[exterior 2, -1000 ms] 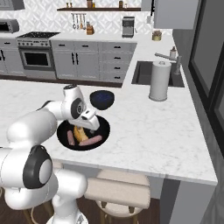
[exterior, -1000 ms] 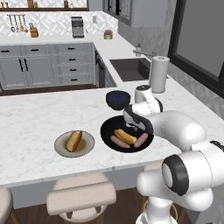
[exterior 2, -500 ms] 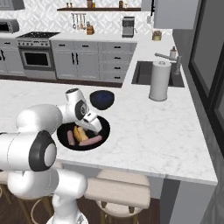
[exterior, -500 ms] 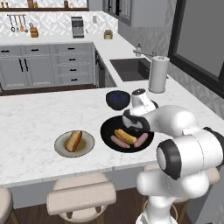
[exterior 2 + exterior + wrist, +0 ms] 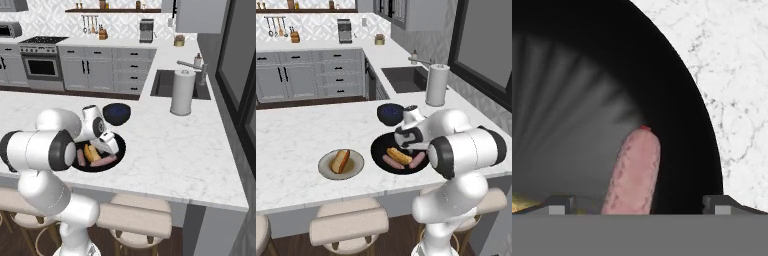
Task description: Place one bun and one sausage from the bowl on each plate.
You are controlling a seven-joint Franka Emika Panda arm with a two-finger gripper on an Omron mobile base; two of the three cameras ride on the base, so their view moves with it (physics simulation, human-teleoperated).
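On the marble counter, at the left of the left base view, sits the grey-rimmed plate, holding a bun with a sausage that lies on a diagonal, its long axis running from near-left to far-right. To its right is the black bowl, with a bun and two loose sausages: one along the near rim, the other sausage at the right side, tilted up toward the arm. Beyond the bowl stands the dark blue bowl, and further right a paper towel roll.

The gripper hangs low over the black bowl's right part, jaws spread wide with nothing between them touching. In the hand view, the pink sausage lies midway between the fingertips, its long axis pointing straight away from the hand toward the bowl's rim.
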